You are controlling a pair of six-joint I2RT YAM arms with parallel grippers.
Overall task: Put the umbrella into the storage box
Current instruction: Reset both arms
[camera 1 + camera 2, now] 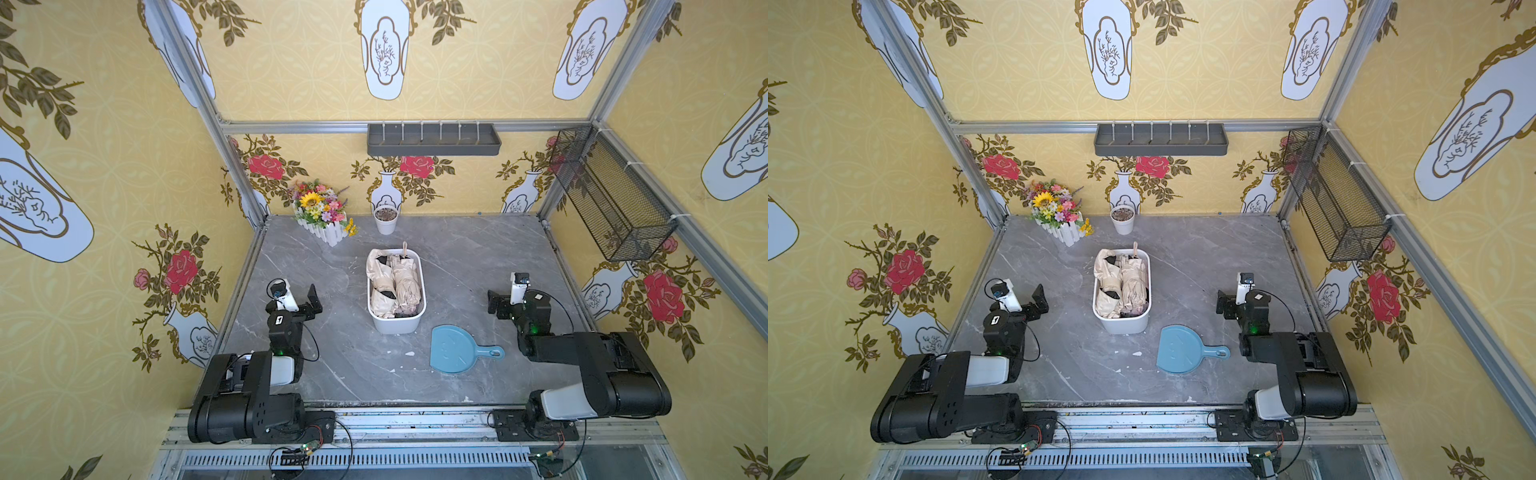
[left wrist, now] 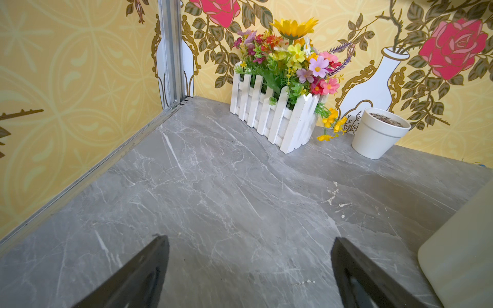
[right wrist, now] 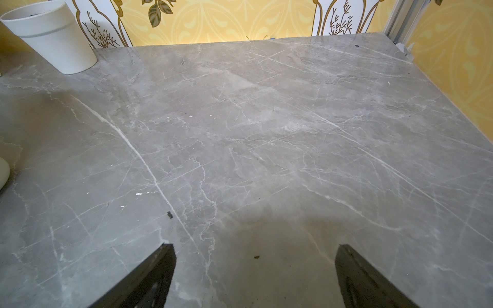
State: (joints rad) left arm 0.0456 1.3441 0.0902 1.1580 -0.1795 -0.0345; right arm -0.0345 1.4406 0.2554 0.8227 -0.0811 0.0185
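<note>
Umbrella (image 1: 395, 286), beige, folded, lies inside storage box (image 1: 397, 326) at table (image 1: 457, 266) centre, wooden handle tip poking over far rim. Box sits between my two arms. My left gripper (image 1: 312, 302) off to its left, jaws wide, holding nothing. My right gripper (image 1: 493, 300) well to its right, jaws wide, holding nothing.
</note>
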